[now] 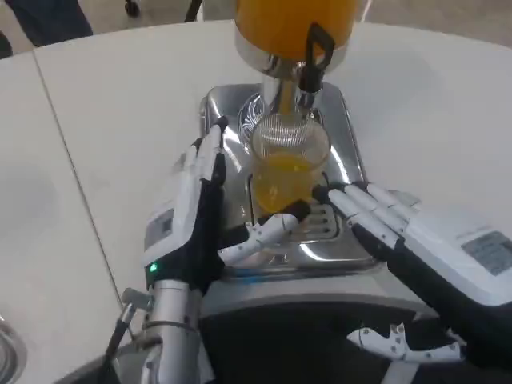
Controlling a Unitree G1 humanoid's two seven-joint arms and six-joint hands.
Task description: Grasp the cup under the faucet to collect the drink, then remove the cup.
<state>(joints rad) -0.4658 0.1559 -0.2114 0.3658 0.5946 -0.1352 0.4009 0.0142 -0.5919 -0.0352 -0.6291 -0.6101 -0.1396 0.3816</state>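
- Cup point(286, 160): clear ribbed glass, cylindrical, lower part filled with orange drink; stands on the dispenser's chrome drip tray point(346, 120), directly under the faucet point(310, 68).
- Faucet: chrome spout with black lever; orange tank point(292, 20) above it.
- Tray: polished, rounded corners, slotted grate at the front; white table point(120, 120) lies open on both sides.
- Left hand point(206, 210): upright at the cup's left side, fingers extended along the glass, thumb point(260, 236) curled across in front; whether it grips the cup, cannot tell.
- Right hand point(416, 232): flat, fingers apart, holding nothing, fingertips near the cup's right base.
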